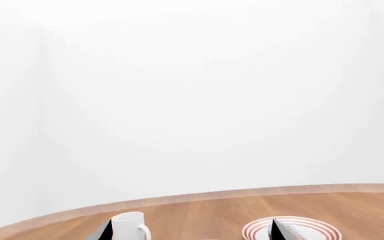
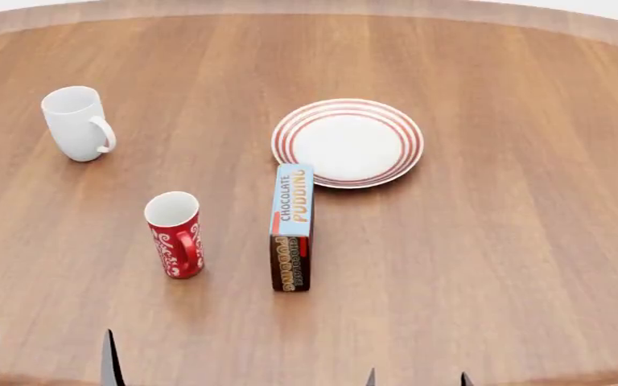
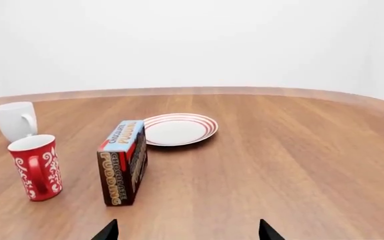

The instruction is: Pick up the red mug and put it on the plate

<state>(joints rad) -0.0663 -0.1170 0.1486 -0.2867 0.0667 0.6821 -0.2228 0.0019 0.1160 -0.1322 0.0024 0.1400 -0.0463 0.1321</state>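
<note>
1. Red mug [image 2: 174,234] upright on tabletop [image 2: 502,265], at 8 o'clock from plate [image 2: 348,142], well apart.
2. Pudding box [image 2: 292,227] between them, just at plate's 7 o'clock rim.
3. White mug [image 2: 77,122] at 11 o'clock from red mug.
4. Left gripper [image 2: 46,358] jaws apart, empty; right gripper [image 2: 417,378] jaws apart, empty.

- Counter [image 2: 524,265]: round-edged, warm brown wood planking, paler rim band.
- Walls [image 1: 199,100]: plain white, one corner visible.
- Light: even, soft, with faint shadows.
</note>
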